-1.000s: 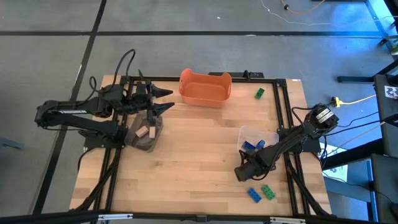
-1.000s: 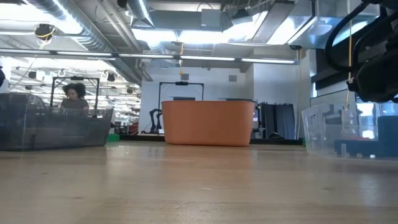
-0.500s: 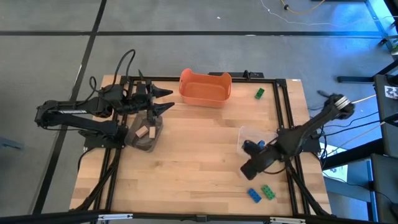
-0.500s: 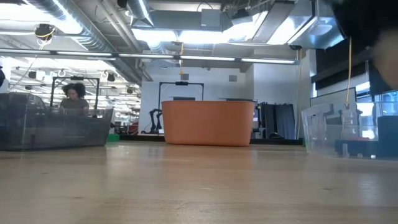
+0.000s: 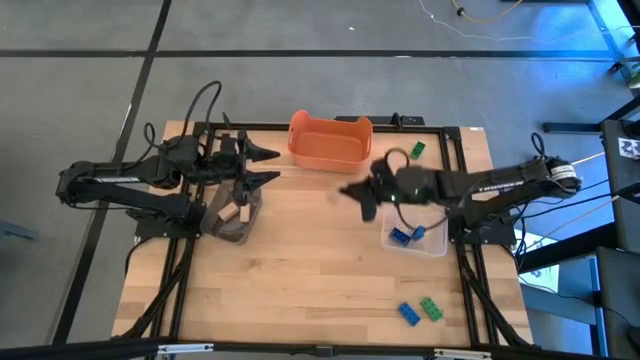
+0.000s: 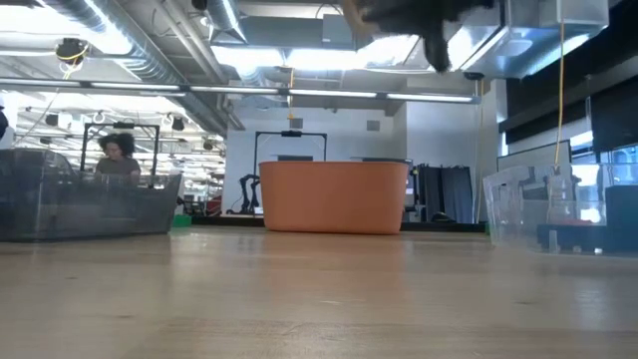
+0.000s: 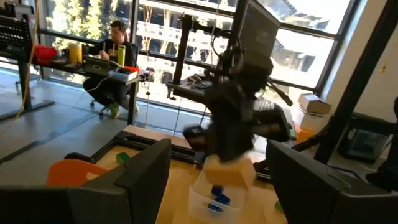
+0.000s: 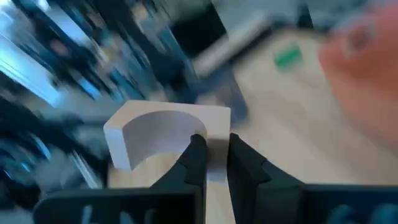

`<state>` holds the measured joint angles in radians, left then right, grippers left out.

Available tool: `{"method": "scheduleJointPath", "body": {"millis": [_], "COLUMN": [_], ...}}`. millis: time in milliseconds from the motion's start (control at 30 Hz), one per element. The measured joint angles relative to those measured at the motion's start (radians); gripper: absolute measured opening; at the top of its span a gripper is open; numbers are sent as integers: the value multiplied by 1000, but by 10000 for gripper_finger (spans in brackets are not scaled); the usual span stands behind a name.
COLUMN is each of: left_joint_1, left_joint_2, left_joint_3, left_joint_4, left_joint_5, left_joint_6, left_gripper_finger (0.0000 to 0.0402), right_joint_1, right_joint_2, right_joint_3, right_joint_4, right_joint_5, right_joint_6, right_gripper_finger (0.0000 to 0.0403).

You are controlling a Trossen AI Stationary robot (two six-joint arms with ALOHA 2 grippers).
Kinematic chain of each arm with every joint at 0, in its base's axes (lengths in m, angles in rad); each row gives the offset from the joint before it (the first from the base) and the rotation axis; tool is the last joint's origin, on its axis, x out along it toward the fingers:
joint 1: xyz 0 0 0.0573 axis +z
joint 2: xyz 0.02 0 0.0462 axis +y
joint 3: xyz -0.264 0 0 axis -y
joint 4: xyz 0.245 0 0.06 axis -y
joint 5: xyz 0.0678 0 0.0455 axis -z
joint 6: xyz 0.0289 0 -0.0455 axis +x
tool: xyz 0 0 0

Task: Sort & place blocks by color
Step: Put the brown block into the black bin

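Note:
My right gripper (image 5: pixel 352 190) hangs blurred over the middle of the table, between the orange tub (image 5: pixel 330 140) and the clear bin (image 5: pixel 415 230), shut on a pale tan wood block (image 8: pixel 168 134) with an arched cut-out. Blue blocks (image 5: pixel 403 236) lie in the clear bin. Tan blocks (image 5: pixel 229 212) sit in the dark container (image 5: pixel 236 228) on the left. My left gripper (image 5: pixel 272 164) waits open above that container's far side. One green block (image 5: pixel 417 150) lies near the far right corner. A blue block (image 5: pixel 408 313) and a green block (image 5: pixel 431 307) lie by the near edge. My right gripper pinches the tan block between its two fingertips (image 8: pixel 198 155) at the edge beside the arched cut-out (image 8: pixel 214 134). The block is lifted clear of the table. In the left wrist view it shows at the gripper's lower end (image 7: pixel 227 165), above the clear bin.
The orange tub (image 6: pixel 334 196) stands at the far edge, the clear bin (image 6: pixel 558 214) right of it and the dark container (image 6: pixel 80 204) left. A black frame (image 5: pixel 460 150) runs round the tabletop. Bare wood (image 5: pixel 310 280) lies in the middle and near part. A person sits beyond the table.
My right arm has swung up from the near right part of the table, by the loose blue and green blocks, toward the far edge and the left, passing over the clear bin. It now reaches out to mid-table near the orange tub, carrying the tan block.

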<state>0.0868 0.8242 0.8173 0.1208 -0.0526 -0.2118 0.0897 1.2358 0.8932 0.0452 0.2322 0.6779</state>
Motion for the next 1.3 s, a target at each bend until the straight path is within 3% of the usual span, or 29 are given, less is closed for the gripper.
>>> {"method": "scheduleJointPath", "body": {"millis": [167, 400, 567, 767, 967, 1167, 1300], "left_joint_1": [-1, 0, -9, -65, -121, -147, -147], "left_joint_2": [0, 0, 45, 178, 276, 322, 343], "left_joint_3": [0, 0, 3, 4, 0, 2, 2], "left_joint_4": [-1, -1, 9, 25, 117, 274, 287], "left_joint_5": [25, 16, 11, 9, -81, -83, -24], "left_joint_6": [-14, -14, -30, 201, 400, 454, 428], "left_gripper_finger": [255, 255, 255, 255, 255, 255, 255], "right_joint_1": [-95, -103, -103, -103, -83, -62, -59], "right_joint_2": [-2, -2, 4, 71, 148, 194, 214], "right_joint_3": [0, 0, 0, 0, 0, 0, 0], "right_joint_4": [187, 192, 238, 341, 441, 512, 521], "right_joint_5": [-100, -140, -141, -208, -245, -236, -210], "right_joint_6": [-30, -15, 90, 306, 392, 418, 435], "right_gripper_finger": [32, 32, 32, 32, 32, 32, 32]}}
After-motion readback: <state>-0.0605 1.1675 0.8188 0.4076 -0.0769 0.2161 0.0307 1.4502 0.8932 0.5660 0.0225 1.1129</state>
